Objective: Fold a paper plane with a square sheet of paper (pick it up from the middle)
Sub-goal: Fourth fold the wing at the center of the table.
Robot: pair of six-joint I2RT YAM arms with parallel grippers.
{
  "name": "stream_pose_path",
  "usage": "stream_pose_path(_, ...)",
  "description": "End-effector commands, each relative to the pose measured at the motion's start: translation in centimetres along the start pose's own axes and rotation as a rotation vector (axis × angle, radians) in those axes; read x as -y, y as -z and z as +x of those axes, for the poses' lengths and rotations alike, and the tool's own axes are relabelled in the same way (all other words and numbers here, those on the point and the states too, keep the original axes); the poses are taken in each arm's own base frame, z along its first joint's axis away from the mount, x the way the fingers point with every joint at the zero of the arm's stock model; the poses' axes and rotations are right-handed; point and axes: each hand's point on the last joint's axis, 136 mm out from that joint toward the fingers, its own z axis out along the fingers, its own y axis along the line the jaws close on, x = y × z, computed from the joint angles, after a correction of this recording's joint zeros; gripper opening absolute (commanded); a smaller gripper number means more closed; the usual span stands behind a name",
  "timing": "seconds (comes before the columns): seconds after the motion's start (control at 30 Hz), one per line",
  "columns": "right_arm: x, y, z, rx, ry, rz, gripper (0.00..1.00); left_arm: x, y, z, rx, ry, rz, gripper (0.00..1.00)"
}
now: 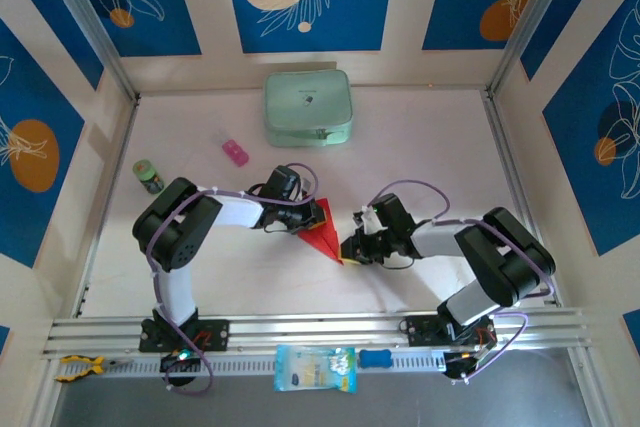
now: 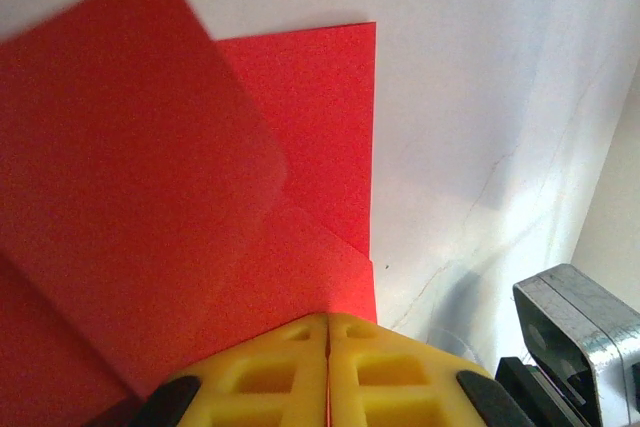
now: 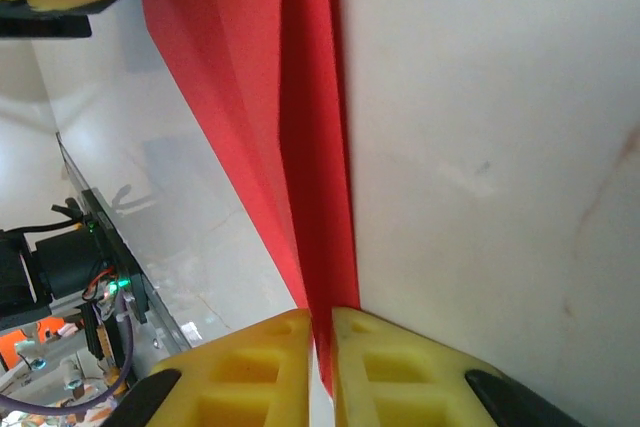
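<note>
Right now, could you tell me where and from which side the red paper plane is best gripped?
Pinch the paper plane at its ends, across the layered centre fold, probably its stiffest part. Come in edge-on along its length: left gripper at the wide tail, right gripper at the pointed nose, as both are shut on it.

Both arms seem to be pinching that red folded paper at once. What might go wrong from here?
Tearing: the left end effector and right end effector both pinch the paper plane, at opposite ends. If the arms drift apart, the thin paper might rip.
Unfolding: in the left wrist view a flap seems to lift off the layer beneath, so the crease may spring open once released.
</note>
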Motion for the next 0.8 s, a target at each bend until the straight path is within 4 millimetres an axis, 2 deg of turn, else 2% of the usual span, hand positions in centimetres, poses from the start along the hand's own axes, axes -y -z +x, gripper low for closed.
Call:
stream_pose_path(0.0,2.5,0.1,2.8,-0.068,-0.088,0.079,0.14,-2.8,-0.7,1.0,-0.027,0.036,-0.067,0.09)
stream_pose_path(0.23,3.8,-0.1,3.4,-0.076,-0.122,0.126,0.05,-2.8,-0.7,1.0,-0.027,0.038,-0.064,0.08)
stream_pose_path(0.4,3.2,0.3,3.6,-0.072,-0.112,0.113,0.11,-2.8,-0.6,1.0,-0.024,0.039,-0.063,0.08)
stream_pose_path(0.5,3.1,0.5,4.0,-0.074,-0.12,0.109,0.1,-2.9,-0.6,1.0,-0.024,0.04,-0.064,0.08)
stream_pose_path(0.63,3.7,0.4,4.5,-0.086,-0.142,0.125,0.05,-3.0,-0.6,1.0,-0.024,0.044,-0.064,0.08)
stream_pose_path(0.77,3.5,0.3,4.6,-0.091,-0.134,0.118,0.09,-3.0,-0.6,1.0,-0.024,0.044,-0.061,0.08)
